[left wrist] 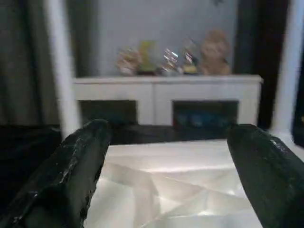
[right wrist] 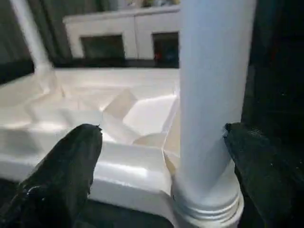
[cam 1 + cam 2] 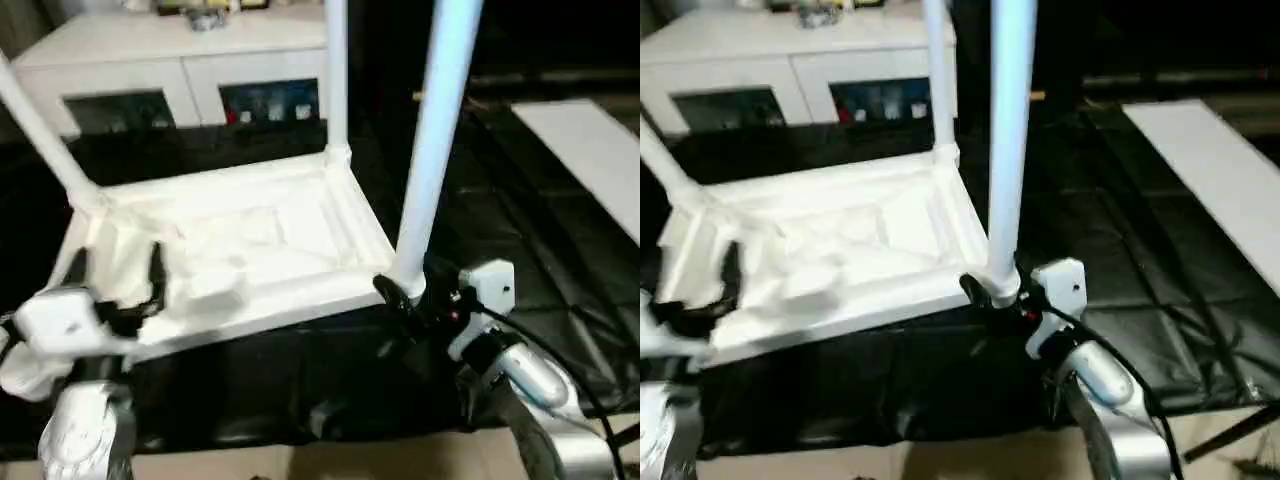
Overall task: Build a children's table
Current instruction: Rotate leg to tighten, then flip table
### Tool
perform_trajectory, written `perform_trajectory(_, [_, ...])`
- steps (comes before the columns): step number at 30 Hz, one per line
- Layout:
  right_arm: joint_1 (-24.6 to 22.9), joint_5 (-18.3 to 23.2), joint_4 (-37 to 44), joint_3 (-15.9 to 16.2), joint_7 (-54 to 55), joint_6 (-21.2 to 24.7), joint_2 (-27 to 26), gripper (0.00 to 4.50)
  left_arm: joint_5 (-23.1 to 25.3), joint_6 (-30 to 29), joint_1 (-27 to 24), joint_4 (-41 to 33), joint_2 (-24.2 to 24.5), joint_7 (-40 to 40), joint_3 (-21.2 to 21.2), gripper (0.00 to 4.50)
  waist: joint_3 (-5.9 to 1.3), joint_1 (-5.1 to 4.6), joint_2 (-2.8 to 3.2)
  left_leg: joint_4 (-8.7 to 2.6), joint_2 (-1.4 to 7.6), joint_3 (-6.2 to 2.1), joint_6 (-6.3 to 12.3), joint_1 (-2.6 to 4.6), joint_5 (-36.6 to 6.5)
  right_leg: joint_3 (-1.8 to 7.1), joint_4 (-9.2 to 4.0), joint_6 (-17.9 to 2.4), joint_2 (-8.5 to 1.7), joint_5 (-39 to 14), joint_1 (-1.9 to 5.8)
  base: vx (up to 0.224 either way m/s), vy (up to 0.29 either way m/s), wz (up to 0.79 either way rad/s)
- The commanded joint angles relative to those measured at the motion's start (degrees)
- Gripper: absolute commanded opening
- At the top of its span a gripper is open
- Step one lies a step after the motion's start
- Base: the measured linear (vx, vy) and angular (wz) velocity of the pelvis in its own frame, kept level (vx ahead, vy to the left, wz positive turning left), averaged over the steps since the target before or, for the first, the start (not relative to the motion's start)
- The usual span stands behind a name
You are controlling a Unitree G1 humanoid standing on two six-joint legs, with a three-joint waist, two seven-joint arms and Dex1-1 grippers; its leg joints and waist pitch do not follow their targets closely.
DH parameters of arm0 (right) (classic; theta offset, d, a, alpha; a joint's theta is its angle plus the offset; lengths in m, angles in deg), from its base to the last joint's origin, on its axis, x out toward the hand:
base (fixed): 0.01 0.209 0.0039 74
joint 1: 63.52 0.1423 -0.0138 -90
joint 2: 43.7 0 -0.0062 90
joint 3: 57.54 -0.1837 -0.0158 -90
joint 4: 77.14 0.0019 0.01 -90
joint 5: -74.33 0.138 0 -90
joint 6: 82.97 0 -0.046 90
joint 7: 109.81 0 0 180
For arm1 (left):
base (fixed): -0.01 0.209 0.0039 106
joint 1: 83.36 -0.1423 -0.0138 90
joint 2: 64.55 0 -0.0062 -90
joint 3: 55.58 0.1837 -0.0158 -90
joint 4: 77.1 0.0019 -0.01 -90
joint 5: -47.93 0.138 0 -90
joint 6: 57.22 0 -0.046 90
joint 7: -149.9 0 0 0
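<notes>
— Where's the tabletop [image 3: 240, 250]?
— Upside down on the black-draped table [image 3: 520, 260], legs up, cabinet [image 3: 170, 60] behind.
— End effectors?
— Right end effector [image 2: 161, 156] wide around a leg [image 3: 435, 140], apparently untouched; left end effector [image 1: 166, 161] wide, empty.

All three legs [image 3: 432, 150] run out of frame; cabinet-top ornaments [image 1: 171, 59] blur beyond telling.

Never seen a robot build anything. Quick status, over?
Both grippers open: left over tabletop, right around near leg. Three legs in. Nothing in the way.
</notes>
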Motion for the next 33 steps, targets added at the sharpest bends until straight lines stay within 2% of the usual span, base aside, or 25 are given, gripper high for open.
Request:
perform_trajectory(1, [0.46,1.59,1.59,3.29,-2.92,1.2,-0.27,4.5,1.54,2.0,-0.05,-2.5,-0.95,2.94,-1.62,4.42,-1.81,0.95,-0.73,-6.04,5.56,-3.53,-1.35,1.22,-24.67,2.28,-4.81,-7.71,-3.71,-18.35,0.77,0.0,0.0,0.0])
perform_trajectory(2, [0.71,1.52,1.3,3.17,-2.94,1.15,-0.34,4.5,1.65,2.38,-0.3,-3.02,-1.48,3.8,-2.19,4.42,-1.7,0.88,-1.2,-6.0,5.57,-3.51,-1.75,1.31,-25.58,2.35,-5.09,-7.35,-3.73,-19.67,0.5,0.0,0.0,0.0])
perform_trajectory(3, [0.96,1.43,0.84,3.04,-2.97,0.94,-0.35,4.5,2.15,2.72,-0.7,-3.91,-1.98,5.09,-3.03,4.42,-1.65,0.88,-1.39,-6.07,5.6,-3.66,-2.94,1.5,-27.06,2.39,-5.23,-6.7,-3.73,-21.34,0.34,0.0,0.0,0.0])
perform_trajectory(4, [1.11,1.34,0.46,2.93,-2.95,0.74,-0.35,4.5,2.47,2.85,-1.02,-4.58,-2.26,5.94,-3.6,4.42,-1.59,0.86,-1.42,-6.16,5.54,-3.88,-3.81,1.41,-27.96,2.38,-5.23,-6.11,-3.73,-22.11,0.38,0.0,0.0,0.0])
perform_trajectory(8, [0.91,1.51,0.9,2.93,-3.21,1.03,0.31,4.5,2.84,1.84,-2.15,-6.84,-3.43,9.3,-5.62,4.42,-1.25,1.4,-1.63,-6.21,5.5,-3.92,-5.62,2.15,-31.48,2.52,-5.75,-5.04,-3.48,-23.39,-0.31,0.0,0.0,0.0])
perform_trajectory(9, [0.7,1.57,1.13,2.87,-3.29,1.09,0.4,4.5,2.89,1.6,-2.66,-7.16,-3.34,9.31,-5.89,4.42,-1.01,1.59,-1.2,-6.32,5.46,-3.97,-5.83,2.23,-32.0,2.56,-5.8,-4.9,-3.44,-23.55,-0.48,0.0,0.0,0.0])
perform_trajectory(10, [0.46,1.67,1.35,2.79,-3.39,1.12,0.52,4.5,2.96,1.42,-3.32,-7.47,-3.18,9.15,-6.12,4.42,-1.05,1.71,-1.52,-6.36,5.44,-3.99,-6.01,2.24,-32.63,2.51,-5.87,-4.48,-3.31,-23.69,-0.38,0.0,0.0,0.0])
perform_trajectory(11, [0.02,1.86,1.81,2.68,-3.54,1.18,0.71,4.5,2.3,1.09,-4.44,-7.89,-3.41,8.96,-6.38,4.42,-0.96,1.91,-1.16,-6.52,5.43,-4.11,-6.3,2.27,-33.0,2.51,-5.8,-4.29,-3.26,-23.38,-0.42,0.0,0.0,0.0])
perform_trajectory(12, [0.02,1.86,1.81,2.68,-3.54,1.18,0.71,4.5,2.3,1.09,-4.44,-7.89,-3.41,8.96,-6.38,4.42,-0.96,1.91,-1.16,-6.52,5.43,-4.11,-6.3,2.27,-33.0,2.51,-5.8,-4.29,-3.26,-23.38,-0.42,0.0,0.0,0.0])
perform_trajectory(13, [-1.44,2.79,3.33,2.42,-4.27,1.35,1.18,4.5,2.12,1.6,-7.73,-9.0,-4.49,9.52,-7.96,4.42,-0.8,2.03,-1.08,-6.62,5.52,-4.04,-6.59,2.49,-34.03,2.57,-6.03,-4.06,-3.07,-22.4,-0.54,0.0,0.0,0.0])
perform_trajectory(14, [-2.04,3.42,4.03,2.44,-4.76,1.52,1.34,4.5,3.15,2.27,-8.88,-9.38,-4.55,10.04,-8.96,4.42,-0.53,2.04,-1.21,-6.84,5.59,-4.14,-6.46,2.0,-33.91,2.55,-5.89,-3.88,-3.07,-21.64,-0.24,0.0,0.0,0.0])
perform_trajectory(16, [-2.51,3.98,4.58,2.57,-5.16,1.66,1.39,4.5,3.69,2.74,-9.4,-9.71,-4.57,10.97,-10.21,4.42,-0.6,2.1,-1.56,-6.64,5.42,-3.99,-6.04,2.3,-34.38,2.64,-6.11,-3.54,-3.11,-22.92,-0.56,0.0,0.0,0.0])
perform_trajectory(17, [-2.68,4.06,4.65,2.76,-5.14,1.64,1.25,4.5,3.68,2.47,-9.1,-9.6,-4.06,11.28,-10.77,4.42,-0.57,2.19,-1.69,-6.59,5.38,-4.06,-5.93,2.36,-34.34,2.66,-6.18,-3.48,-3.21,-23.58,-0.61,0.0,0.0,0.0])
perform_trajectory(18, [-2.74,4.01,4.58,2.86,-5.04,1.59,1.14,4.5,3.52,2.16,-8.81,-9.46,-3.7,11.32,-10.96,4.42,-0.42,2.3,-1.43,-6.55,5.34,-4.13,-5.97,2.53,-34.54,2.69,-6.4,-3.38,-3.29,-24.69,-0.83,0.0,0.0,0.0])
perform_trajectory(20, [-2.22,3.59,3.73,3.15,-4.58,1.31,0.63,4.5,2.68,0.38,-6.66,-8.52,-1.69,11.25,-11.56,4.42,-0.19,2.43,-1.59,-6.55,5.29,-4.32,-6.37,2.67,-35.87,2.64,-6.61,-2.74,-3.31,-27.41,-1.06,0.0,0.0,0.0])
perform_trajectory(21, [-1.71,3.36,3.33,3.36,-4.22,1.25,0.16,4.5,1.41,-1.83,-4.94,-7.51,0.26,10.6,-12.06,4.42,-0.09,2.56,-1.18,-6.63,5.23,-4.46,-6.67,2.64,-36.45,2.61,-6.53,-2.64,-3.33,-27.9,-1.09,0.0,0.0,0.0])
perform_trajectory(22, [-1.6,3.32,3.32,3.43,-4.1,1.27,0.01,4.5,0.95,-2.6,-4.53,-7.15,0.88,10.26,-12.2,4.42,-0.17,2.63,-1.33,-6.43,4.93,-4.47,-7.06,3.01,-37.46,2.49,-6.63,-2.34,-3.15,-29.35,-1.44,0.0,0.0,0.0])
perform_trajectory(23, [-1.56,3.31,3.32,3.45,-4.06,1.27,-0.05,4.5,0.72,-2.89,-4.37,-6.98,1.11,10.1,-12.23,4.42,-0.06,2.53,-1.35,-6.52,4.98,-4.69,-7.15,2.91,-37.74,2.41,-6.59,-2.29,-3.22,-29.55,-1.29,0.0,0.0,0.0])
perform_trajectory(24, [-1.42,3.35,3.38,3.5,-3.73,1.32,-0.39,4.5,-2.03,-5.22,-3.09,-5.35,2.81,8.16,-12.13,4.42,0.07,2.48,-0.98,-6.84,5.06,-4.9,-7.6,2.45,-38.22,2.29,-6.4,-2.31,-3.26,-29.35,-0.92,0.0,0.0,0.0])
perform_trajectory(27, [-1.47,3.25,3.52,3.5,-3.09,1.39,-0.55,4.5,-2.91,-7.72,-1.47,-3.0,5.08,6.86,-12.61,4.42,0.15,2.4,-0.91,-6.9,4.9,-4.89,-8.24,2.69,-40.04,2.28,-6.41,-2.22,-3.14,-30.23,-1.22,0.0,0.0,0.0])
perform_trajectory(28, [-1.55,2.94,3.58,3.56,-2.7,1.36,-0.54,4.5,-2.43,-9.27,-0.51,-1.65,6.23,6.99,-13.17,4.42,0.27,2.34,-0.11,-7.05,4.92,-5.04,-8.5,2.64,-40.85,2.21,-6.32,-2.35,-3.25,-30.57,-1.08,0.0,0.0,0.0])
perform_trajectory(30, [-1.6,2.23,3.65,3.73,-1.86,1.39,-0.67,4.5,-2.47,-12.34,2.65,2.13,8.86,7.58,-14.88,4.42,0.38,1.99,-0.38,-6.87,4.63,-4.89,-8.46,2.89,-41.77,2.02,-6.68,-2.0,-3.04,-32.55,-1.35,0.0,0.0,0.0])
perform_trajectory(31, [-1.58,2.04,3.64,3.73,-1.74,1.41,-0.78,4.5,-2.7,-12.97,3.3,2.85,9.5,7.85,-15.17,4.42,0.4,2.07,-0.34,-6.56,4.47,-4.92,-8.18,3.49,-42.06,1.98,-7.06,-1.86,-3.13,-34.19,-1.72,0.0,0.0,0.0])
perform_trajectory(32, [-1.64,2.12,3.8,3.89,-1.79,1.58,-0.92,4.5,-2.58,-14.09,5.43,5.15,10.92,9.17,-16.26,4.42,0.87,1.84,0.21,-6.74,4.56,-5.27,-8.18,3.26,-43.1,1.63,-7.14,-1.98,-3.26,-35.19,-1.47,0.0,0.0,0.0])
perform_trajectory(33, [-1.75,2.18,3.97,4.15,-1.85,1.72,-1.08,4.5,-3.05,-15.95,7.87,7.76,12.8,10.39,-17.47,4.42,1.04,1.47,-0.08,-6.89,4.55,-5.3,-8.21,3.03,-43.96,1.35,-7.17,-1.72,-3.02,-35.88,-1.33,0.0,0.0,0.0])
